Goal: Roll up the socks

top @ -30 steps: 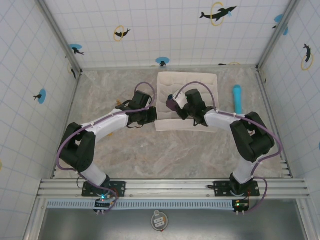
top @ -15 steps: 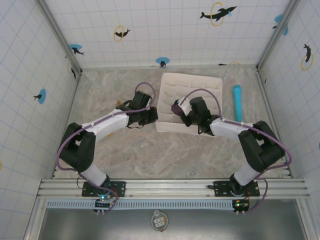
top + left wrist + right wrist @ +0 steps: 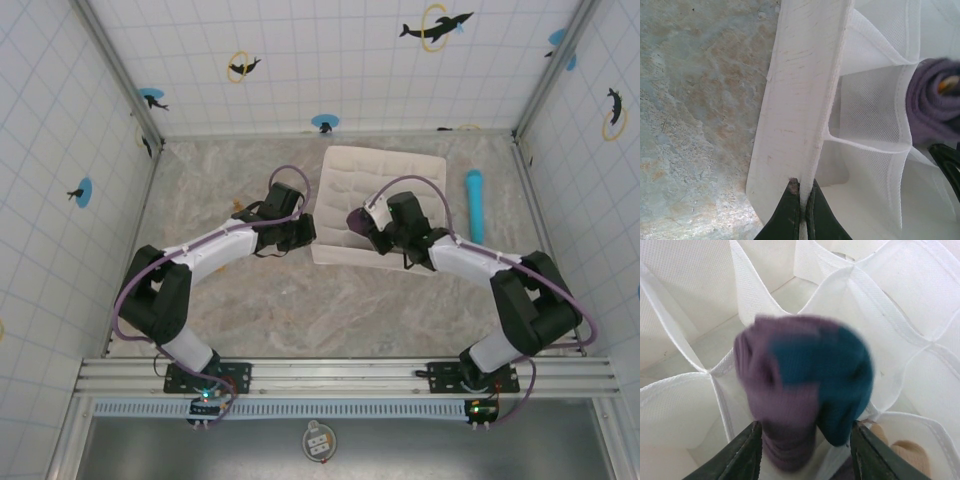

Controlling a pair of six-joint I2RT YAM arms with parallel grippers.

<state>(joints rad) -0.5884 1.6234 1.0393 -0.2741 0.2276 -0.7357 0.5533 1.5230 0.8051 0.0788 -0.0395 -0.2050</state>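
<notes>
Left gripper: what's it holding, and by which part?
The left gripper is shut on the organizer, pinching the top edge of its outer side wall.

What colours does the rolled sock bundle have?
The sock bundle is purple with a dark teal patch, clearest in the right wrist view.

Right tool loosens over the tray

The right tool (image 3: 805, 441) has spread its jaws, which now stand apart on either side of the rolled bundle of purple and teal ribbed socks (image 3: 805, 385). Its arm's elbow has swung out toward the right wall, baring more of the light blue cylinder (image 3: 474, 205), and the white fabric organiser tray (image 3: 400, 165) has skewed slightly.
</notes>
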